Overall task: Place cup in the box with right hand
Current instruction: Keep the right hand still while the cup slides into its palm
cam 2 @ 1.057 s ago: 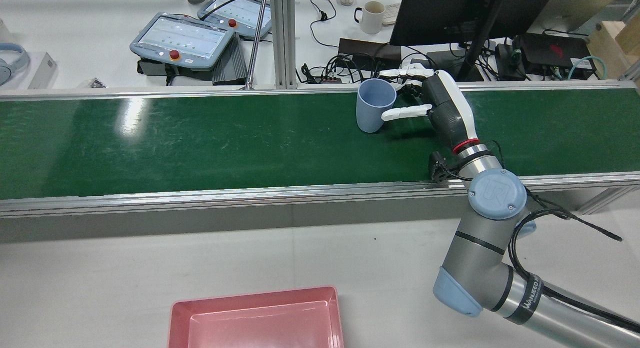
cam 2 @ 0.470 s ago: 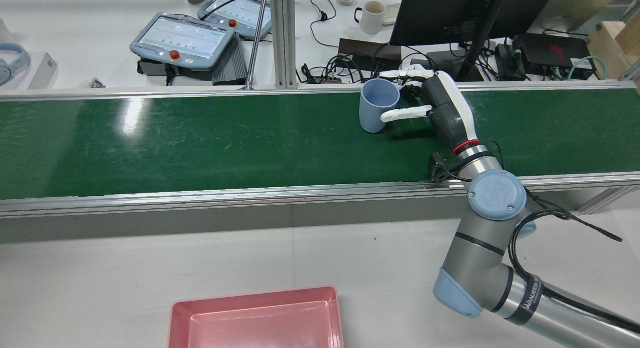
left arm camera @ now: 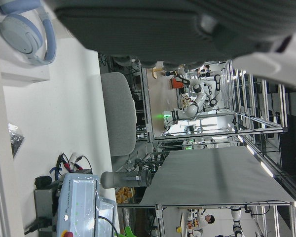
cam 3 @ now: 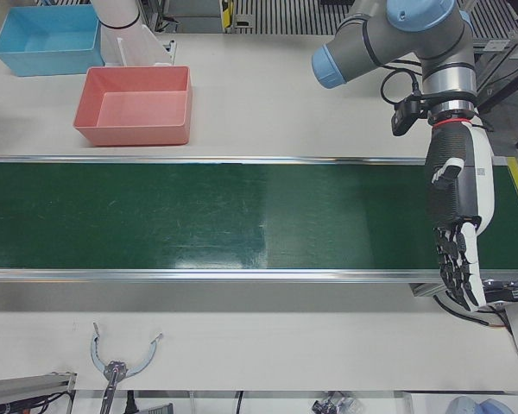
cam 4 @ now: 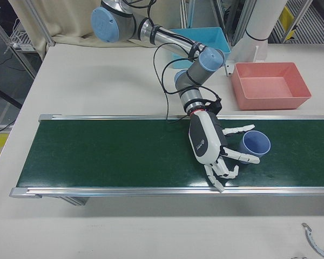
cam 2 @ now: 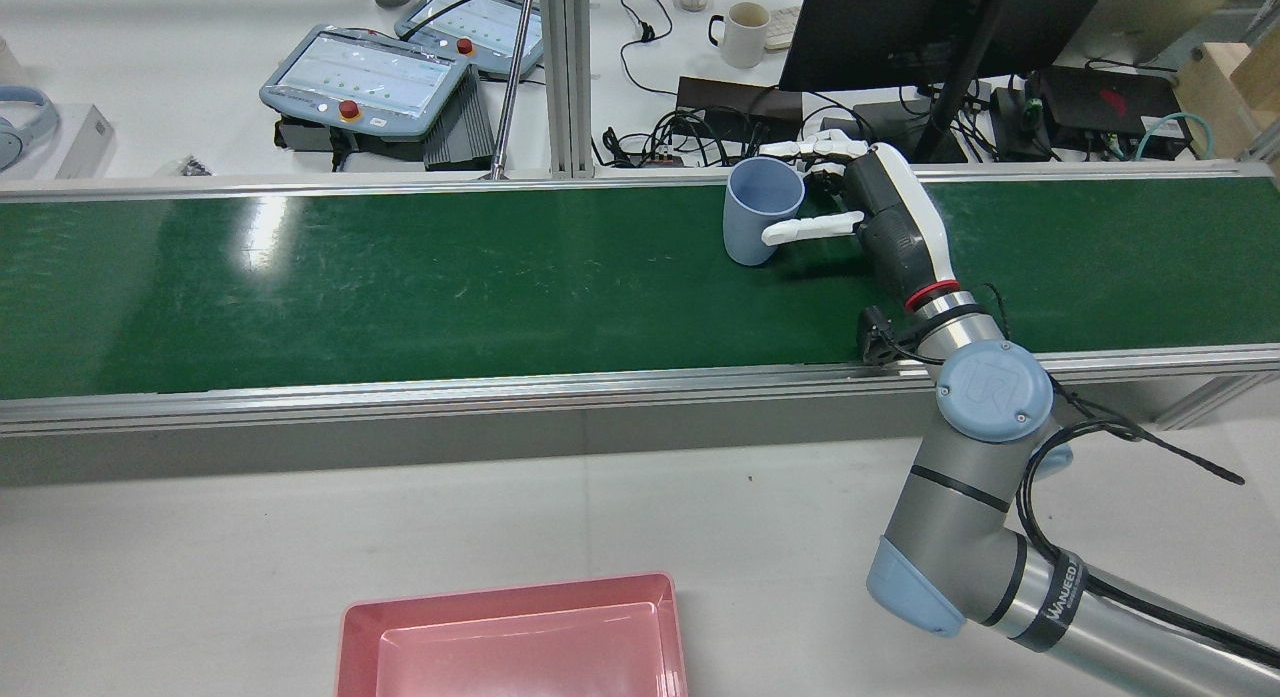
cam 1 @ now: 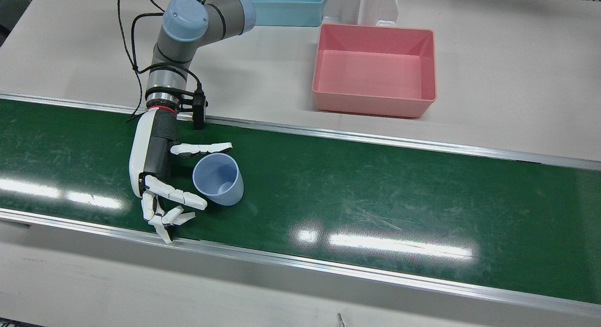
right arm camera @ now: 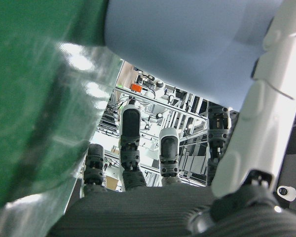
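A light blue cup (cam 1: 218, 179) (cam 2: 762, 217) (cam 4: 256, 144) stands upright on the green belt (cam 1: 375, 195). My right hand (cam 1: 155, 163) (cam 2: 880, 207) (cam 4: 208, 140) lies low over the belt beside it. The hand is open, with the thumb along the cup's side nearer the robot and the fingers (cam 1: 171, 195) spread on the side facing the operators; whether any of them touch it I cannot tell. In the right hand view the cup (right arm camera: 187, 39) fills the space just ahead of the palm. The pink box (cam 1: 375, 102) (cam 2: 500, 589) sits on the table behind the belt. My left hand (cam 3: 456, 233) hangs open over the belt's far end.
A blue bin (cam 1: 277, 8) stands beside the pink box near a white pedestal (cam 1: 375, 8). Aluminium rails (cam 1: 328, 266) edge the belt on both sides. Beyond it, a desk carries teach pendants (cam 2: 370, 77), a mug (cam 2: 742, 32), cables and a monitor (cam 2: 900, 27).
The cup has drifted a little along the belt toward my right hand, deeper between thumb and fingers. The arm and hand have barely moved.
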You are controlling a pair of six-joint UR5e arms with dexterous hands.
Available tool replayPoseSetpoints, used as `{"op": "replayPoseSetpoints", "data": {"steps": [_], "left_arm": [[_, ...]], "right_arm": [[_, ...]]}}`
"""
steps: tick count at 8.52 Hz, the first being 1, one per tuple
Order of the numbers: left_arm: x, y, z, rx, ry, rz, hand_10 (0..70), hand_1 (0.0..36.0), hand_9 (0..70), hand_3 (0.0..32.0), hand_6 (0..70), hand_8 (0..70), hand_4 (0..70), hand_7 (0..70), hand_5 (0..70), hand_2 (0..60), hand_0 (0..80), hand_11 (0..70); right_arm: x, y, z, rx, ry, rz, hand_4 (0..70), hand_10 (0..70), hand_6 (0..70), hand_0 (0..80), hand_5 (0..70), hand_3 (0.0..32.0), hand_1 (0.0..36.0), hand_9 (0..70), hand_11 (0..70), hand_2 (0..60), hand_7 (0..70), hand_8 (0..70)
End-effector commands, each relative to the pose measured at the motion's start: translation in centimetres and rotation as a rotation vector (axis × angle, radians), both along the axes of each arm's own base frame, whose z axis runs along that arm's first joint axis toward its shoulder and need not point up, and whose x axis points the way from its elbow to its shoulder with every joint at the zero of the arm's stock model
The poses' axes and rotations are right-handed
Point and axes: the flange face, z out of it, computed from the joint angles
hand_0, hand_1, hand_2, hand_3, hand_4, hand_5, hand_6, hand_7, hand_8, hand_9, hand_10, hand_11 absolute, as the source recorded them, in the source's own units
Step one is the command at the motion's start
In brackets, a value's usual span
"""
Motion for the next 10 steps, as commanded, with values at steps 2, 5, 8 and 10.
{"op": "replayPoseSetpoints", "data": {"steps": [2, 5, 8, 10], "left_arm": [[0.01, 0.01, -0.03, 0.001, 0.0, 0.001, 0.0, 0.0, 0.0, 0.0, 0.0, 0.0, 0.0, 0.0, 0.0, 0.0, 0.0, 0.0], [0.0, 0.0, -0.03, 0.001, 0.0, 0.0, 0.0, 0.0, 0.0, 0.0, 0.0, 0.0, 0.0, 0.0, 0.0, 0.0, 0.0, 0.0], [0.0, 0.0, 0.04, -0.001, 0.0, 0.0, 0.0, 0.0, 0.0, 0.0, 0.0, 0.0, 0.0, 0.0, 0.0, 0.0, 0.0, 0.0], [0.0, 0.0, -0.03, 0.001, 0.0, 0.0, 0.0, 0.0, 0.0, 0.0, 0.0, 0.0, 0.0, 0.0, 0.0, 0.0, 0.0, 0.0]], "right_arm": [[0.03, -0.02, 0.1, -0.002, 0.002, 0.001, 35.7, 13.8, 13.8, 55.4, 8.1, 26.8, 12.5, 46.0, 20.4, 0.0, 70.0, 32.1], [0.03, -0.02, 0.1, -0.002, 0.002, 0.001, 36.1, 13.9, 13.8, 55.4, 8.0, 26.6, 12.4, 46.0, 20.4, 0.0, 70.0, 32.2], [0.02, -0.03, 0.32, -0.005, 0.006, 0.001, 36.3, 13.4, 13.4, 51.7, 6.7, 27.8, 7.8, 45.8, 19.3, 0.0, 70.0, 31.7], [0.16, 0.09, 0.77, -0.01, 0.012, 0.001, 36.7, 13.1, 13.2, 49.9, 6.1, 27.8, 6.3, 45.7, 18.6, 0.0, 70.0, 31.5]]}}
